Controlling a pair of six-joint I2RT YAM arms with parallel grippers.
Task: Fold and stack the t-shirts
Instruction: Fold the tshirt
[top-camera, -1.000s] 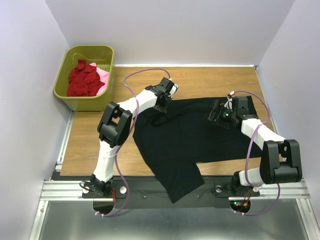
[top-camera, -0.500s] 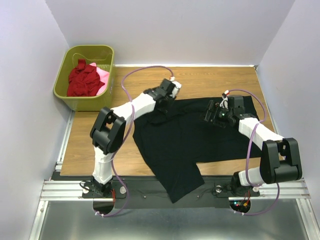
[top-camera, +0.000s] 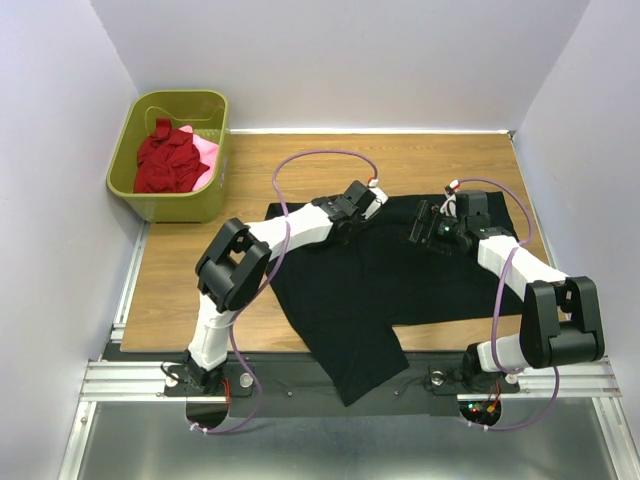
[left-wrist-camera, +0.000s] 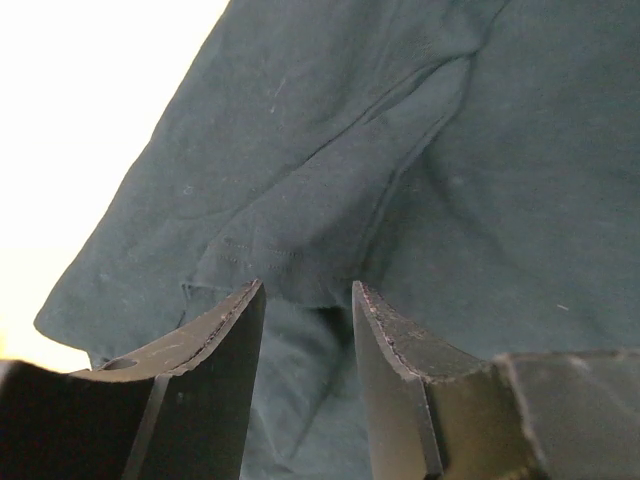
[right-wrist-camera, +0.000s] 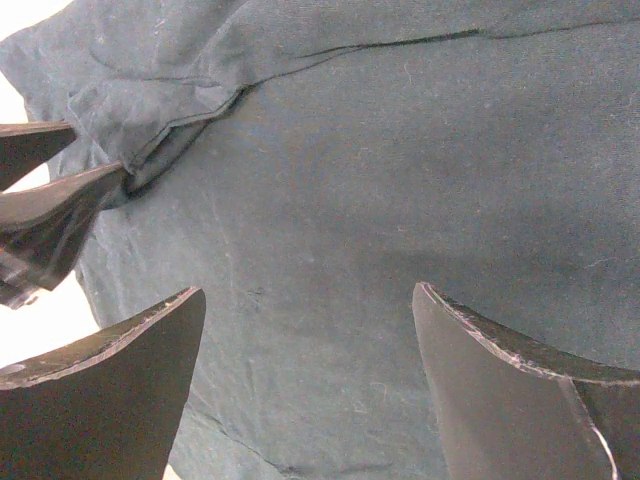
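Observation:
A large black t-shirt (top-camera: 360, 290) lies spread across the wooden table, one end hanging over the near edge. My left gripper (top-camera: 378, 200) is low over its far edge. In the left wrist view the left gripper (left-wrist-camera: 306, 295) is open, with a hemmed fold of the black shirt (left-wrist-camera: 300, 130) lying just past its tips. To its right my right gripper (top-camera: 422, 225) hovers over the shirt. The right wrist view shows it (right-wrist-camera: 308, 290) wide open over flat black cloth (right-wrist-camera: 400, 150), with the left gripper's fingers (right-wrist-camera: 60, 205) beside a fold.
An olive-green basket (top-camera: 170, 205) stands at the table's far left corner, holding a dark red shirt (top-camera: 165, 160) and a pink one (top-camera: 205, 150). Bare wood (top-camera: 180, 290) lies left of the black shirt. Purple cables loop over both arms.
My left arm has swung to the right along the shirt's far edge and its jaws have widened. The right gripper has edged slightly left.

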